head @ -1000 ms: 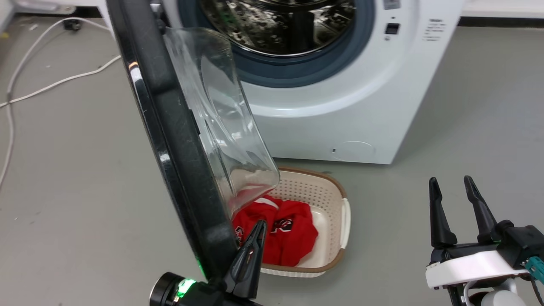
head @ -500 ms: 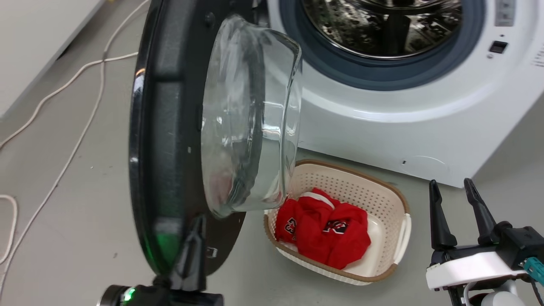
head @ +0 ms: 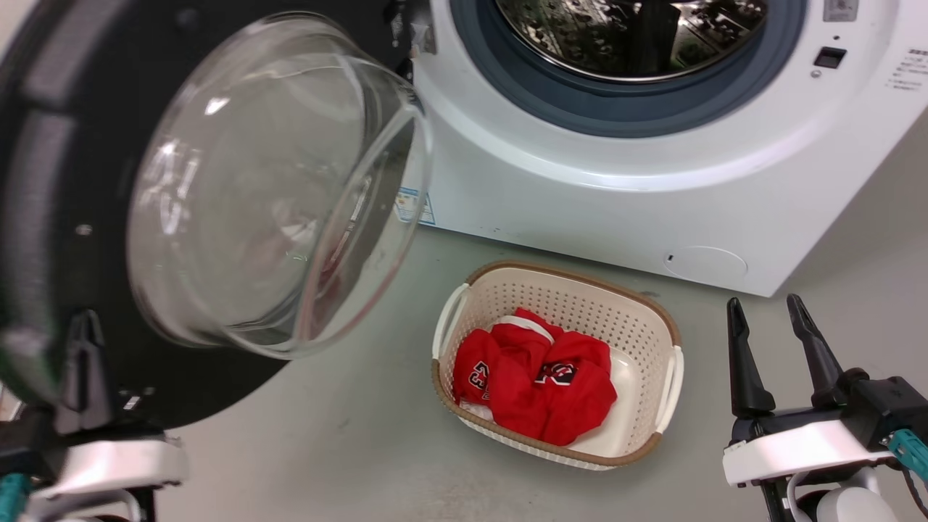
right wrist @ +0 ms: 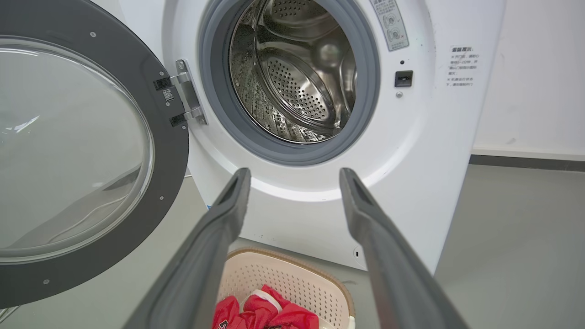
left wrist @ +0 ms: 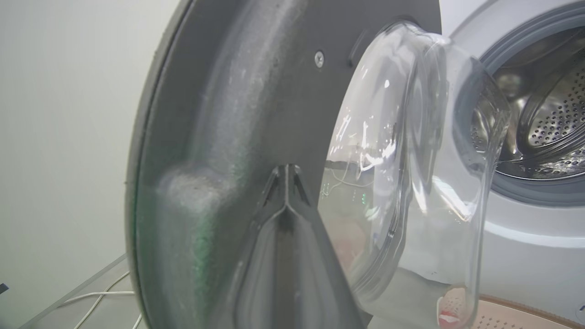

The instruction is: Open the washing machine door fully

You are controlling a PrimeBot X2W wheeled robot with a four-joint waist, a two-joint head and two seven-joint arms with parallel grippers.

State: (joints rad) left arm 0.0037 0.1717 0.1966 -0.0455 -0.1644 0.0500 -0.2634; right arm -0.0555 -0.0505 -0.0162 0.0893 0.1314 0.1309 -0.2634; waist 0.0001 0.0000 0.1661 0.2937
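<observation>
The washing machine (head: 580, 196) (right wrist: 411, 160) is a white front-loader with its steel drum exposed. The washing machine door (head: 43, 145) (left wrist: 228, 114) (right wrist: 173, 137), a black disc with a bulging glass bowl, stands swung far out to the left on its hinge. My left gripper (head: 85, 319) (left wrist: 285, 167) is at the lower left, fingers together, its tip against the door's inner black face near the lower rim. Low on the right, well clear of the machine, my right gripper (head: 761, 301) (right wrist: 295, 171) is open with nothing in it.
A cream basket (head: 558, 272) (right wrist: 283, 274) holding red clothes (head: 536, 377) sits on the grey floor in front of the machine. A small round white flap (head: 705, 262) is low on the machine's front. White cables (left wrist: 100, 297) lie on the floor beyond the door.
The door has swung further open to the left, from edge-on to showing its inner face. My left gripper has gone left with it. The head view has shifted; the right gripper holds its place.
</observation>
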